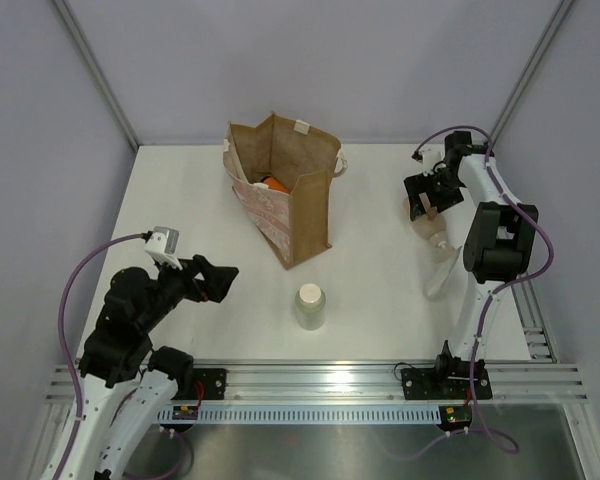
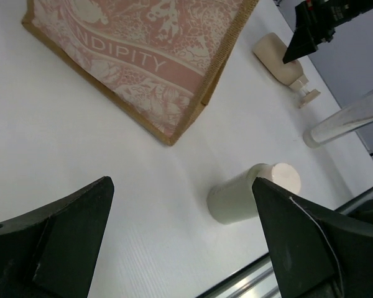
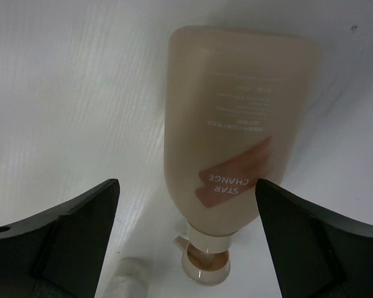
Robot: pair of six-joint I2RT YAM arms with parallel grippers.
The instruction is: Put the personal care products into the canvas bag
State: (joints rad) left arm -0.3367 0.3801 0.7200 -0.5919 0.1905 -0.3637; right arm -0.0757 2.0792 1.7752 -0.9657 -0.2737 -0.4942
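The tall tan canvas bag with a pink patterned side (image 1: 298, 200) stands upright at the far middle of the white table (image 1: 180, 220), with something orange (image 1: 270, 183) showing inside its open mouth. The cream cylinder bottle (image 1: 311, 305) stands at the bag's 6 o'clock, well apart from it. The peach bottle with a white nozzle (image 3: 233, 124) lies flat at the bag's 3 o'clock. The right gripper (image 3: 186, 185) hovers directly over it, jaws spread wide to either side and holding nothing. The thin clear bottle (image 1: 441, 274) stands at 5 o'clock from the peach one. The left gripper (image 2: 181, 186) hangs at the cylinder's 9 o'clock, jaws wide open and empty.
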